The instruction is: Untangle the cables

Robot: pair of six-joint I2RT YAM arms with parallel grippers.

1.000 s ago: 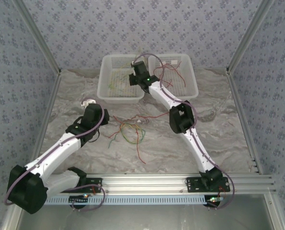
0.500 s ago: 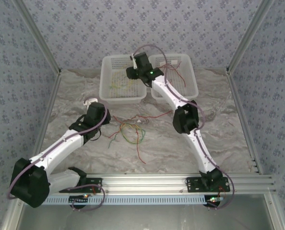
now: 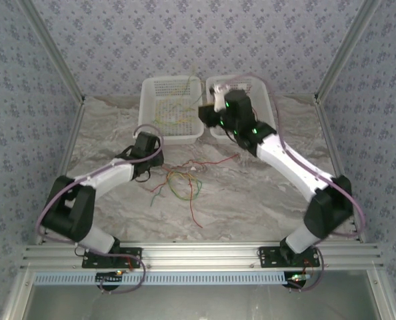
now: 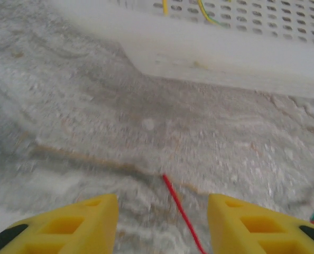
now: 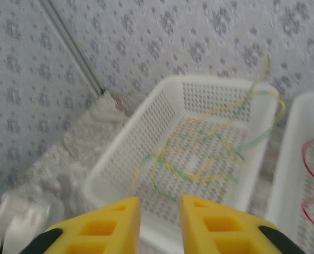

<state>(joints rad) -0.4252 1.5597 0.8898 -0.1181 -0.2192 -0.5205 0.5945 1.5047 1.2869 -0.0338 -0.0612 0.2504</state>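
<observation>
Left gripper [image 4: 162, 225]: jaws spread wide, empty, low over table [image 4: 83, 121]. Loose end of red cable [image 4: 179, 206] lies on table between fingers, untouched. Left basket [image 4: 210, 53] wall just ahead.

Right gripper [image 5: 159, 222]: jaws narrowly parted, apparently holding nothing, above left basket, where yellow and green cables [image 5: 199, 159] lie. Red strand [image 5: 304, 159] in right basket [image 5: 286, 153].

Tangled cables [image 3: 181, 181] on table between arms, near left gripper.

- The left basket [image 3: 168, 139] and right basket [image 5: 284, 174] sit side by side at the desk's [image 3: 251, 200] back.
- Cables [image 3: 175, 110] lie in the left basket; some, we think, in the right.
- A tangle [image 3: 181, 180] lies on the desk before the baskets, just right of the left pincer [image 4: 159, 211].
</observation>
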